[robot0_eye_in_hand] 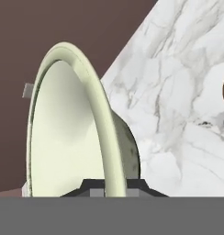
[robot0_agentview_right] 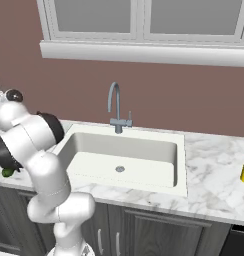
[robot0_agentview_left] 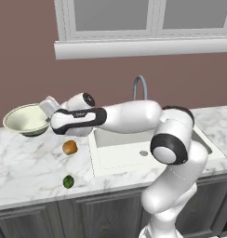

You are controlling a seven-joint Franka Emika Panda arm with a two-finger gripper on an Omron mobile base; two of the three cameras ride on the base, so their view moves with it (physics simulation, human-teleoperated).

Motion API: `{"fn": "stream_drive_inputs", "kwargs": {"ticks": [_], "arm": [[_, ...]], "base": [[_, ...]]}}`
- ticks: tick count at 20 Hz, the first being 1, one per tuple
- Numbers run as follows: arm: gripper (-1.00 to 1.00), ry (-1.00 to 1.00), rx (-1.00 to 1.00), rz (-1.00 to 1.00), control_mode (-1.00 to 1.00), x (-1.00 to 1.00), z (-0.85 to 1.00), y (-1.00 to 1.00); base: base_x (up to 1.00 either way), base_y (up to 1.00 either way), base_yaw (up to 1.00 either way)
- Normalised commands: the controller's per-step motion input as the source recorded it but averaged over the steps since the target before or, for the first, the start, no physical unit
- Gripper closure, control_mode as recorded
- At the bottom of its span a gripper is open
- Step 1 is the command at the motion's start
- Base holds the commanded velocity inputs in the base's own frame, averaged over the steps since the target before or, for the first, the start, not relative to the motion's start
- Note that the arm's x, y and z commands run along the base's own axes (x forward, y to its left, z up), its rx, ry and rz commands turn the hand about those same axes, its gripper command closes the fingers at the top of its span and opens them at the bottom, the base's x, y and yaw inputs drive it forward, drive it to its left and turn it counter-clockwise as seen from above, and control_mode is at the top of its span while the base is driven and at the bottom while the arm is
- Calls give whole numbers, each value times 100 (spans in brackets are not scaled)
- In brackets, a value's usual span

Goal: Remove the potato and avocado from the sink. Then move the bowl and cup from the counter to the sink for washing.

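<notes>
The gripper (robot0_agentview_left: 47, 110) pinches the rim of the smooth, shallow cream bowl (robot0_agentview_left: 26, 119) on the veined marble counter (robot0_agentview_left: 31, 162) — round potato (robot0_agentview_left: 70, 147) at its 5 o'clock.

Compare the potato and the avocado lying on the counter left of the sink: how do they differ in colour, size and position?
The potato is orange-brown; the avocado is dark green. The potato looks slightly larger than the avocado. The potato lies farther back, near the bowl; the avocado sits closer to the front edge of the counter. Both are small, rounded, and out of the sink.
</notes>
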Motion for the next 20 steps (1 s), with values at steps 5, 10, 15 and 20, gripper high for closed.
{"fn": "stream_drive_inputs", "kwargs": {"ticks": [5, 10, 15, 20], "arm": [[100, 13, 4, -6, -100, -7, 34, -43], [100, 11, 1, -6, -100, -14, 30, -45], [100, 4, 0, -4, -100, -20, 28, -46], [100, 5, 0, -3, -100, -20, 23, -45]], "base": [[0, 0, 0], [0, 0, 0], [0, 0, 0], [0, 0, 0]]}}
